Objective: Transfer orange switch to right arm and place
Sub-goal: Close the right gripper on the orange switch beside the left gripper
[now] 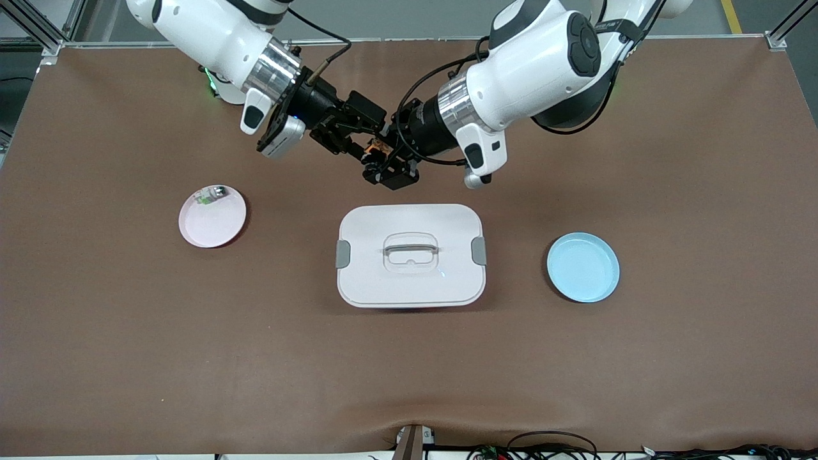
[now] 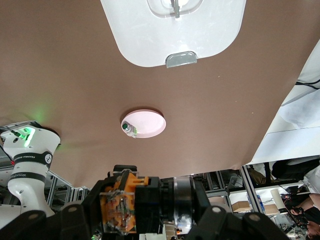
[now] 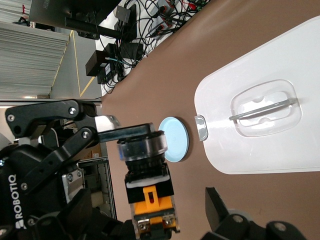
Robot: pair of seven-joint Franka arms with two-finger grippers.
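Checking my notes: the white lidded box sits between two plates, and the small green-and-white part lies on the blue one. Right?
No: the front view shows the small part on the pink plate, not the blue plate. The box does sit between them.

Above the table, the left gripper (image 1: 381,167) and right gripper (image 1: 363,134) meet at the orange switch (image 1: 375,149).

We see a matt brown tabletop (image 1: 128,332), a smooth white plastic box lid (image 1: 409,281), and glossy pink (image 1: 214,230) and blue (image 1: 583,267) plates.
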